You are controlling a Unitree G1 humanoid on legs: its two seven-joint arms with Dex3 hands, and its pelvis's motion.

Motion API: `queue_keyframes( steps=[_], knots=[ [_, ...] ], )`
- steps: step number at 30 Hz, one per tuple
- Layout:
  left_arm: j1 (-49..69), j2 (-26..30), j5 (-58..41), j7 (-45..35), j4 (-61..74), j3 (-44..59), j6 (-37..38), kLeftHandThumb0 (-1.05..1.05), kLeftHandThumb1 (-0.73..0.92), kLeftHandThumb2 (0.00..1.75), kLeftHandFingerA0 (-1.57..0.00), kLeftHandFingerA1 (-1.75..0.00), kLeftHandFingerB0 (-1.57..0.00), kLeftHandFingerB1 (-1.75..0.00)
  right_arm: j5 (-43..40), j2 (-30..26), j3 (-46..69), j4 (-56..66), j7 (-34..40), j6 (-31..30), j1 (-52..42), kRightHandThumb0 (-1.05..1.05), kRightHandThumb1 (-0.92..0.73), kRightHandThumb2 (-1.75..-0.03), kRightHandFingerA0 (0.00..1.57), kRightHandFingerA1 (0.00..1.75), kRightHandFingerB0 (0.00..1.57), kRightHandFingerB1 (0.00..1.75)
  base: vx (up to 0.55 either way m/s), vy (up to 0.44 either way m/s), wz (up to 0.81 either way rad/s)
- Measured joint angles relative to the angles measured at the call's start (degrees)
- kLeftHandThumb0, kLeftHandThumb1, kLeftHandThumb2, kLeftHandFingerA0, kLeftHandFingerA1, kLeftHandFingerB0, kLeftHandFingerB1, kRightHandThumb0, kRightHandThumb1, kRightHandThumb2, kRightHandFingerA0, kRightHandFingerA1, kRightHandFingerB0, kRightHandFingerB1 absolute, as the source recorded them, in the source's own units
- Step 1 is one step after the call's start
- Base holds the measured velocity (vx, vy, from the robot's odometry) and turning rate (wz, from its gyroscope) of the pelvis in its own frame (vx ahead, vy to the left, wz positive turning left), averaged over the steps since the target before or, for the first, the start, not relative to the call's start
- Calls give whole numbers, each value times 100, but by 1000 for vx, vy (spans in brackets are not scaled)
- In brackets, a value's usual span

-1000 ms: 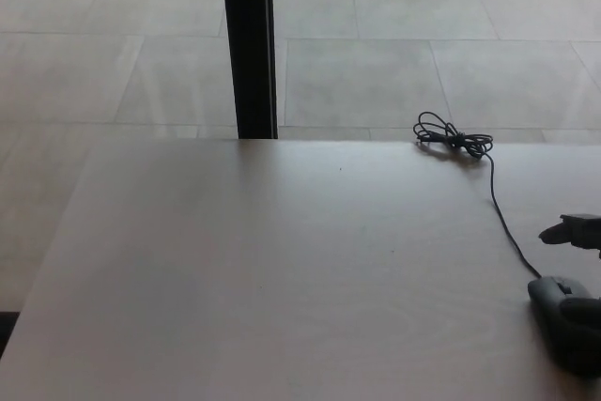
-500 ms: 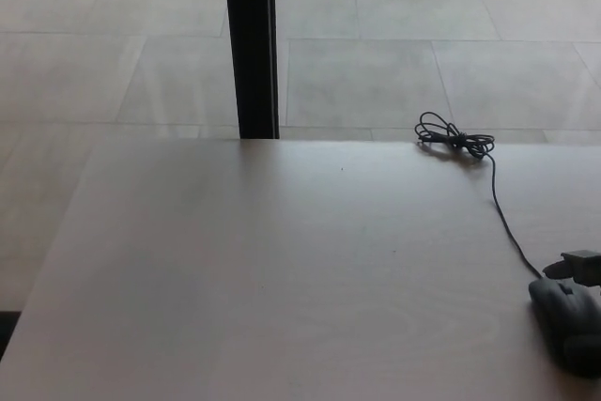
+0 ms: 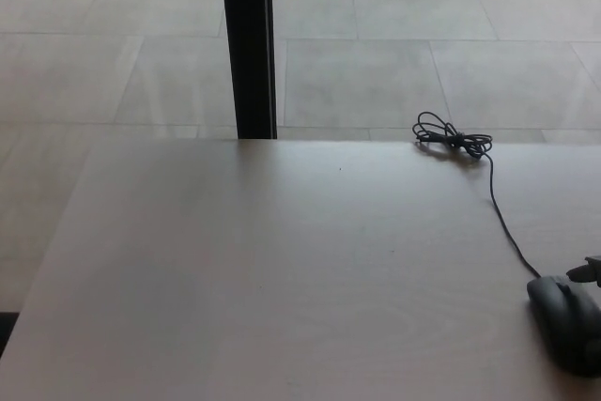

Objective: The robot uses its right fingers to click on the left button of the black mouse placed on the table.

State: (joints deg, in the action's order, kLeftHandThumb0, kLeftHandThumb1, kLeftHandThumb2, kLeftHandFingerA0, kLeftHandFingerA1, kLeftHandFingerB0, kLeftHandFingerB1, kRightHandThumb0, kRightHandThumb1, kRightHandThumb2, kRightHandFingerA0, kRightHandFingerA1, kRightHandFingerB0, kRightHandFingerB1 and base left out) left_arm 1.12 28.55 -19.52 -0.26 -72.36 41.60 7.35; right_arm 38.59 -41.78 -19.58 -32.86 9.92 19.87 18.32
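Black fingertips of the right hand (image 3: 592, 269) only just show at the table's (image 3: 282, 269) three o'clock edge, so I cannot tell whether they are spread or curled. Touching or just above them, the black mouse (image 3: 565, 318) sits toward four o'clock, its cable (image 3: 502, 218) running off toward one o'clock. A press from so far out could land on the wrong button, or nudge the mouse sideways.

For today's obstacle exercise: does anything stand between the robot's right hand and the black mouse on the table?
Nothing visible does. Only a tip of the black right hand shows at the frame's right edge, just above the black mouse on the pale wooden table. The thin black cable runs away from it.
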Motion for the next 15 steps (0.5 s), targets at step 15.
queue_keyframes(
  steps=[15],
  knots=[
    [2, 7, 0, 7, 1, -51, 0, -67, 61, 59, -78, -64, -59, -49, 86, 118, 10, 252, -36, -36, -7, -64, -67, -103, 38, 58, 31, 51, 0, 0, 0]
  ],
)
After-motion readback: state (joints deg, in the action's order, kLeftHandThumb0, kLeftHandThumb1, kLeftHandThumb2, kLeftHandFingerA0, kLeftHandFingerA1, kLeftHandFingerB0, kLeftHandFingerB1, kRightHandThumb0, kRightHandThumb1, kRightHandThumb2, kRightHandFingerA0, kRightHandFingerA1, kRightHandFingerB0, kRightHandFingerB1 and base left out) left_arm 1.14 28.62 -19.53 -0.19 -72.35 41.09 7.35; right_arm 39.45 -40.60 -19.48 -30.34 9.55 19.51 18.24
